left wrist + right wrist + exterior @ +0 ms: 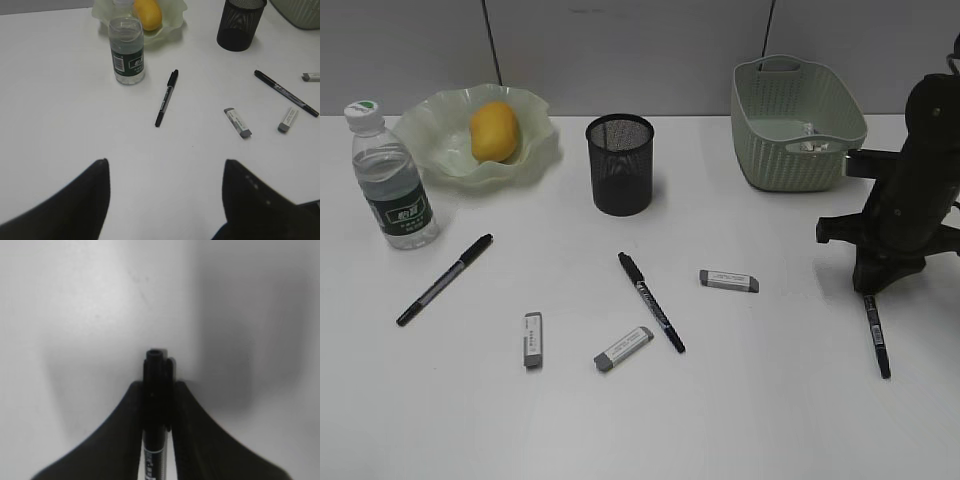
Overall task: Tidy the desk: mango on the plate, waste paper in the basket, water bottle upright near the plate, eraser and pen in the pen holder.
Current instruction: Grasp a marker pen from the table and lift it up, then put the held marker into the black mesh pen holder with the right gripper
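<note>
Three pens on desk (740, 420): your R gripper (157, 405) pinches nearest pen (877, 337); L gripper (165, 200) wide, empty. Step: pen pickup. Next, judged: lift, carry far-left to pen holder (620, 163), drop upright.

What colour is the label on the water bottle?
Dark green with white print; the water bottle label shows best in the left wrist view.

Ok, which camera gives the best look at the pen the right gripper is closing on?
The right wrist view: the pen fills the centre between the right gripper fingers. The exterior view shows only its lower end below the arm. The left wrist view misses it.
</note>
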